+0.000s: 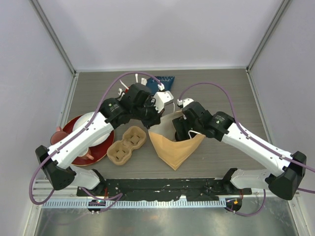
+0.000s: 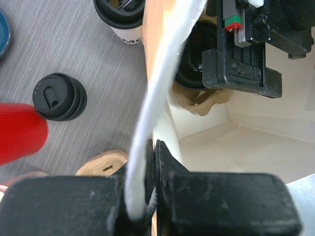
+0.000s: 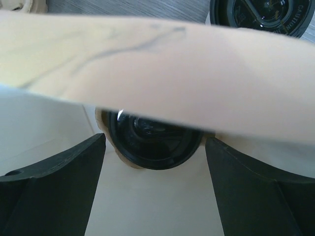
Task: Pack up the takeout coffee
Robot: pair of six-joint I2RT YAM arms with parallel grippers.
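- Walls of plain white panel [image 1: 29, 59] close the left, back and right of the cell, with grey metal posts running up the two back corners.
- Desk [image 1: 221, 93] of grey wood-grain fills the floor of the cell. A black base plate and a perforated metal strip run along its near edge, where both arms are bolted.
- Red plate [image 1: 106, 147] lies at the far left of the desk. Something white sits on it, mostly hidden under the left arm.
- Pulp carrier [image 1: 128, 145] with two empty wells lies just right of the plate.
- Red cup [image 2: 19, 130] shows in the left wrist view. A small stack of black lids sits on the bare desk just beside it.
- One takeout coffee [image 2: 120, 17] stands farther off on the desk, close to the side of the bag.
- Left end effector [image 2: 152, 147] is closed tight on the top edge of the bag and holds that side up.
- Blue object [image 1: 165, 78] lies near the back edge of the desk, behind the arms.
- Tan paper bag [image 1: 172, 147] sits at the middle of the desk with its mouth open.
- Second takeout coffee [image 3: 155, 142] is inside the bag, set in a pulp holder, with only its black lid showing.
- Right end effector [image 3: 155, 162] is down inside the bag. Its fingers [image 3: 54, 182] are spread wide on either side of that lid and are not touching it.
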